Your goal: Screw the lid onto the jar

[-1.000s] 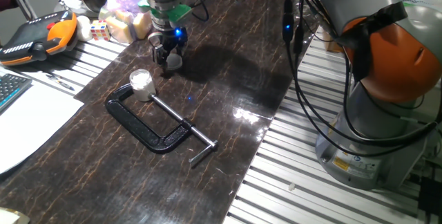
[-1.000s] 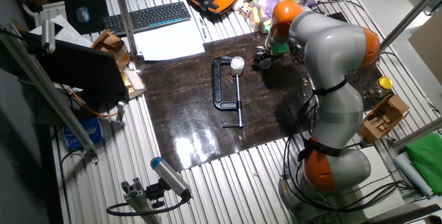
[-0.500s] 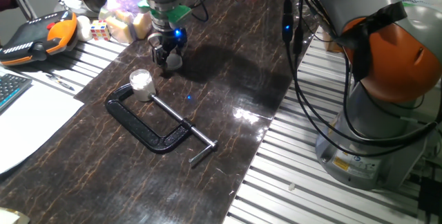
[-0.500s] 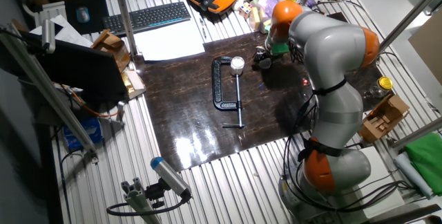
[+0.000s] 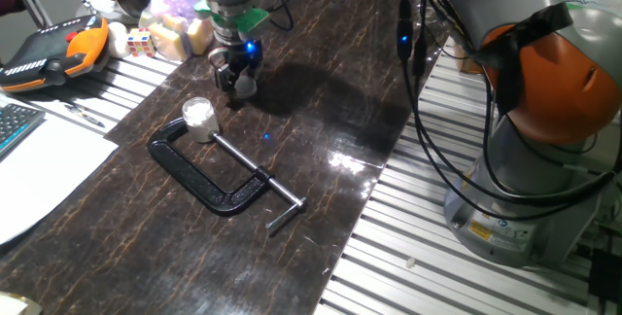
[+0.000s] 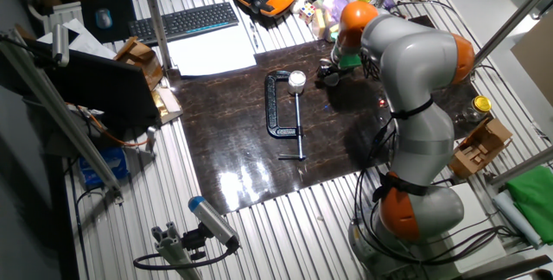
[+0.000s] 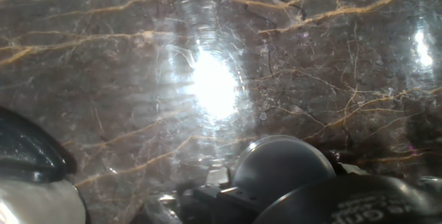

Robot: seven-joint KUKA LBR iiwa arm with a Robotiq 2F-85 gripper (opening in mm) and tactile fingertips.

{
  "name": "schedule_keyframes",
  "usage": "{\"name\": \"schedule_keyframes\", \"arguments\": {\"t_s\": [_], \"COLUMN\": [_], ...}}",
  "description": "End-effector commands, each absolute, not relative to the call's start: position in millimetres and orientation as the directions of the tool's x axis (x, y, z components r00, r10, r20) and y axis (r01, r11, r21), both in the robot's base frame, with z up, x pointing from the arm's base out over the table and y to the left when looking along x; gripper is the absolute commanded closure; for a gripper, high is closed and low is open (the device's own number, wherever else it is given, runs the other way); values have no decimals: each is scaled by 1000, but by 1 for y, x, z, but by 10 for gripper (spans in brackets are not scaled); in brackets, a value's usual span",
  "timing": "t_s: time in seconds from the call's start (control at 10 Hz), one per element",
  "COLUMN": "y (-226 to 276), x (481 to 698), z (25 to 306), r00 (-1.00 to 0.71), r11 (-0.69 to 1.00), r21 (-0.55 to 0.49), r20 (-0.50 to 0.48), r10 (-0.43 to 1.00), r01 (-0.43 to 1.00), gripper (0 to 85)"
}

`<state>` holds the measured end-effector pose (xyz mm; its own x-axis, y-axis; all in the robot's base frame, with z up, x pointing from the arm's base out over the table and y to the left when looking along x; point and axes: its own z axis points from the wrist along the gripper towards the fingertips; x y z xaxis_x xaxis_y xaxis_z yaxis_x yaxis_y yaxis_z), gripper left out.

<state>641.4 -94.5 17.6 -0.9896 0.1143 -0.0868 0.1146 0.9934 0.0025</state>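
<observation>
In the hand view, the dark finger [image 7: 27, 148] at lower left and the black gripper body at lower right frame the lid [image 7: 280, 165], a round grey disc that sits against the gripper's lower parts, with the dark marbled table [image 7: 138, 58] close beneath and a bright glare on it.

In one fixed view, the black C-clamp [image 5: 209, 174] lies nearest on the dark tabletop, its screw bar stretching toward the right. The jar [image 5: 198, 116], small, whitish and open-topped, stands upright at the clamp's far end, touching or just beside the frame; which one cannot be told. Further back, the gripper [image 5: 236, 80] points down at the table [image 5: 321, 91], a blue light glowing on it, and its fingers begin to close on the lid [image 5: 244, 86], a pale grey disc resting on the surface, apart from the jar. Beyond, at the table's edge, lie foam blocks and dice [image 5: 141, 41].

In the other fixed view, the jar [image 6: 297, 79] stands beside the clamp [image 6: 281, 103], with the gripper [image 6: 327, 74] just to its right.
</observation>
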Motion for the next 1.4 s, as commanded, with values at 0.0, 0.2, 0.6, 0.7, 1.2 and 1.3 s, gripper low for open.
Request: {"name": "schedule_keyframes", "arguments": {"t_s": [0.0, 0.2, 0.6, 0.7, 1.2, 1.3], "y": [-95, -95, -94, -93, -68, -63], "x": [641, 641, 638, 638, 633, 633], "z": [17, 19, 31, 36, 76, 84], "r00": [-990, -990, -989, -989, -985, -985], "r11": [994, 994, 993, 993, 989, 989], "r21": [2, 3, -4, -7, -34, -37], "r20": [-87, -88, -93, -91, -97, -97], "r10": [112, 112, 116, 119, 140, 140], "r01": [112, 112, 117, 120, 144, 144], "gripper": [197, 200, 207, 207, 200, 200]}}
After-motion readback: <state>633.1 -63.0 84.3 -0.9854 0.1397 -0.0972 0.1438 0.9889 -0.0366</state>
